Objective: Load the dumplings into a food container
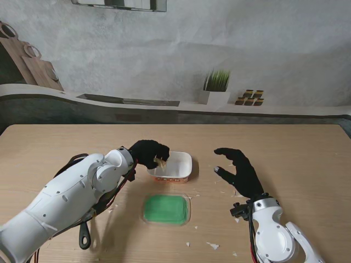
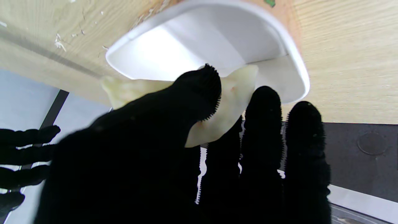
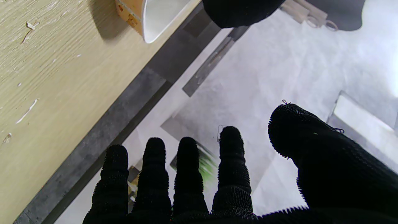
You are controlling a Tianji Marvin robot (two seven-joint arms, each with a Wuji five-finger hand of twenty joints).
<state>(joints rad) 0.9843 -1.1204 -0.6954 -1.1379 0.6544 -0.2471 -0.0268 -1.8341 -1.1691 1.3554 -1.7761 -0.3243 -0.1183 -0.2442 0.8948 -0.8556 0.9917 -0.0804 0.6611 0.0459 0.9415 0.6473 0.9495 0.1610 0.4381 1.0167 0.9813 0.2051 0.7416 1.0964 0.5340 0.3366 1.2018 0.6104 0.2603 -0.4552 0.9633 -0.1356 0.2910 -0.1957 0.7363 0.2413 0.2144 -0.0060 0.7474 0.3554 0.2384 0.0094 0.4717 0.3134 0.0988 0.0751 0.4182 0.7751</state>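
— Holding one dumpling [image 2: 231, 102] over the white food container [image 1: 176, 160], the left hand [image 1: 148, 153] pinches it between thumb and the other fingers [image 2: 264, 124]. Why so high?

— Probably so the dumpling clears the rim before release. In the left wrist view, the container looks empty.

— And the right hand [image 1: 241, 171]?

— It hovers over the counter [image 1: 285, 148], well apart from the container, fingers spread, holding nothing. It seems to wait, out of the way.

— What is the green thing [image 1: 166, 209] nearer to the robot?

— A green, flat item in a clear tray, perhaps the lid; this is hard to tell.
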